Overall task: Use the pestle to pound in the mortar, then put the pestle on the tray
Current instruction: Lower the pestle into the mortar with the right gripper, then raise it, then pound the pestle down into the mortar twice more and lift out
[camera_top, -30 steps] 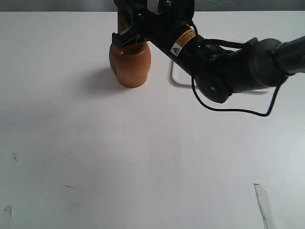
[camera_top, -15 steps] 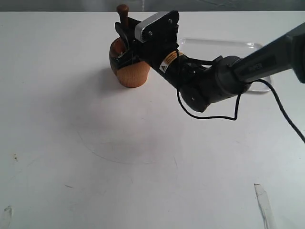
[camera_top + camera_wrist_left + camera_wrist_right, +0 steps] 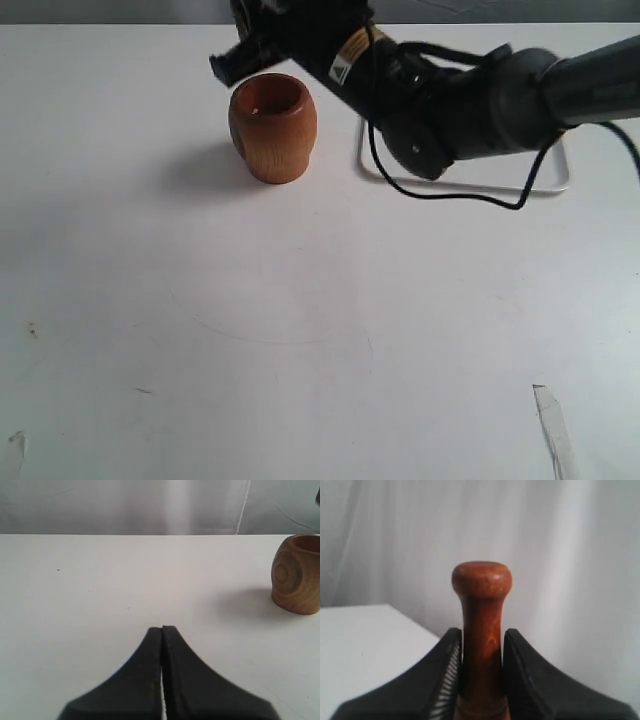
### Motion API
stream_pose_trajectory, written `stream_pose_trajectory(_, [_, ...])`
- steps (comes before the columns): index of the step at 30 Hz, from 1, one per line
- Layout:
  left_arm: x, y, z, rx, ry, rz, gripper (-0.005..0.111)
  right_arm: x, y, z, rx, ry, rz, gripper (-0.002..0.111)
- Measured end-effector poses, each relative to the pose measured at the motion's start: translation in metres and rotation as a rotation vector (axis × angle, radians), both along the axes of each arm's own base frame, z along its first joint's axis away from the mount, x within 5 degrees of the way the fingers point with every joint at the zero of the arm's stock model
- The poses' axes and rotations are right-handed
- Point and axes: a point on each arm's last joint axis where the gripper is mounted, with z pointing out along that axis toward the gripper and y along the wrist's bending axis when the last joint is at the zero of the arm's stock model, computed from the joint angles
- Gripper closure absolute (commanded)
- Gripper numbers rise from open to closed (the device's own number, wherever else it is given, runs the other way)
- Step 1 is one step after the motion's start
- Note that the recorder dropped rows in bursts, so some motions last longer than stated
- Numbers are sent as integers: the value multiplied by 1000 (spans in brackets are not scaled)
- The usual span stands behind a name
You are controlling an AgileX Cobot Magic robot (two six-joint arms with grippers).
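The orange-brown mortar (image 3: pixel 272 125) stands upright on the white table, its reddish mouth open and nothing in it; the left wrist view shows the mortar (image 3: pixel 297 575) off to one side. My right gripper (image 3: pixel 245 50) hangs just above and behind the mouth, reaching across from the right. In the right wrist view the right gripper (image 3: pixel 481 632) is shut on the pestle (image 3: pixel 481 625), whose small knob sticks out past the fingertips. The exterior view hides the pestle behind the gripper. The white tray (image 3: pixel 545 189) lies behind the right arm, mostly covered. My left gripper (image 3: pixel 162 628) is shut on nothing, low over bare table.
A black cable (image 3: pixel 470 196) loops from the right arm over the tray's near rim. A strip of clear tape (image 3: pixel 553 425) lies near the front right of the table. A pale curtain closes off the back.
The right gripper dipped to the mortar's mouth with the pestle inside, then rose. The pestle is now lifted out and the mortar's mouth shows clear. The mortar has not moved.
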Motion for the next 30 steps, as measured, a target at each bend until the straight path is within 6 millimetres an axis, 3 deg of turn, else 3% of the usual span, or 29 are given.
stream_pose_trajectory(5, [0,0,0,0,0,0,107,1,10,-69,-95,118,11,108])
stream_pose_trajectory(9, [0,0,0,0,0,0,107,-4,16,-74,-104,61,21,108])
stream_pose_trajectory(13, [0,0,0,0,0,0,107,-7,17,-58,-105,54,13,108])
stream_pose_trajectory(20, [0,0,0,0,0,0,107,-23,1,60,78,-121,-4,108])
stream_pose_trajectory(22, [0,0,0,0,0,0,107,-27,-3,76,117,-131,-2,108])
stream_pose_trajectory(25, [0,0,0,0,0,0,107,-25,-4,74,119,-77,-13,108])
stream_pose_trajectory(28, [0,0,0,0,0,0,107,-16,0,50,113,32,-44,108])
stream_pose_trajectory(30, [0,0,0,0,0,0,107,-10,3,23,107,123,-64,108])
